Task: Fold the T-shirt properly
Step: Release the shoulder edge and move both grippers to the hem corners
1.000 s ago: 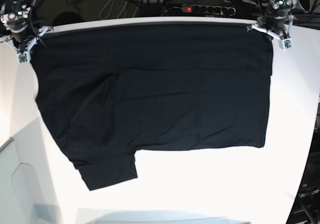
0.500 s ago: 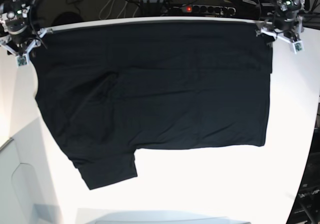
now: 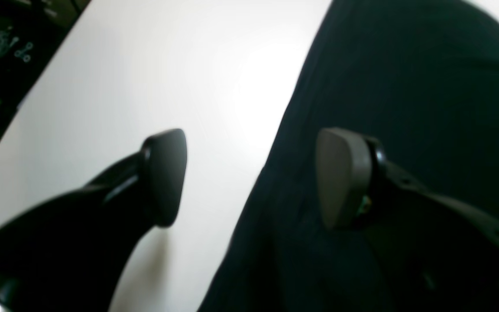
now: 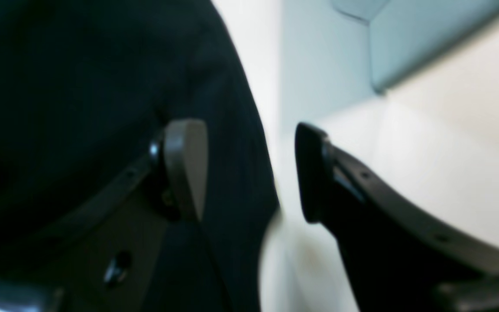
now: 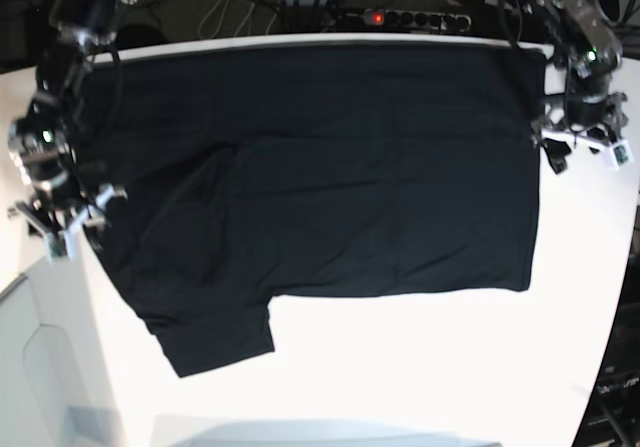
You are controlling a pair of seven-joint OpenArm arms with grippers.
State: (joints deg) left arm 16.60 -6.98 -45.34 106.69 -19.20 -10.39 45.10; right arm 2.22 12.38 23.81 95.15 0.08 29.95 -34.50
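One white table (image 5: 420, 367) carries the black T-shirt (image 5: 330, 177), spread flat below a power strip (image 5: 410, 17) and cables. Left gripper (image 3: 249, 177) and right gripper (image 4: 251, 171) straddle opposite shirt edges, fingers (image 3: 340, 177) wide apart, holding nothing
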